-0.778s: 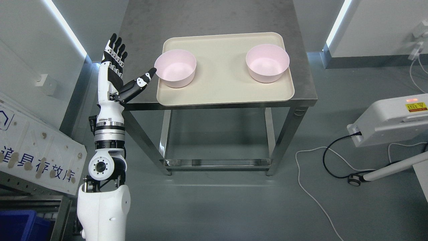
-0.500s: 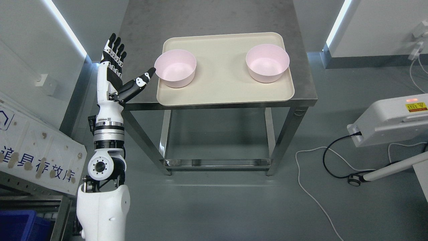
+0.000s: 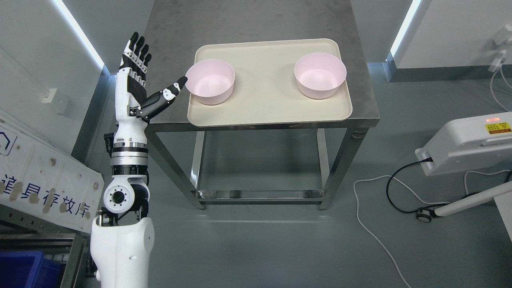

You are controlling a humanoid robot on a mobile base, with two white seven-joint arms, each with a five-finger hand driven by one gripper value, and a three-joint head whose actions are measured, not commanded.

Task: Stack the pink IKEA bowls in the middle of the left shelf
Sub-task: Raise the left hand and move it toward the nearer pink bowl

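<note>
Head view, looking down on a steel table (image 3: pixel 256 20) carrying a cream tray (image 3: pixel 272 108). Two pink bowls on that tray, both upright and empty, well apart: left bowl (image 3: pixel 210 82) at the tray's left edge, right bowl (image 3: pixel 320 75) toward the right rear corner. Left hand (image 3: pixel 138 84) raised at the table's left side, palm turned toward the left bowl, four fingers (image 3: pixel 136 54) straight up and spread, holding nothing. Thumb (image 3: pixel 166 96) stretched out to the right, tip meeting the left bowl's outer rim in the picture; contact or a gap, and how big a gap, impossible to say from here. White forearm running down to the lower left of the picture. No right arm anywhere in shot. Off to the right on the grey floor, a white machine (image 3: pixel 468 144) with a black cable (image 3: pixel 400 188) looping away from it. Lower left, a white board (image 3: pixel 44 184) with blue lettering, leaning, and under it a blue bin (image 3: pixel 24 272).
</note>
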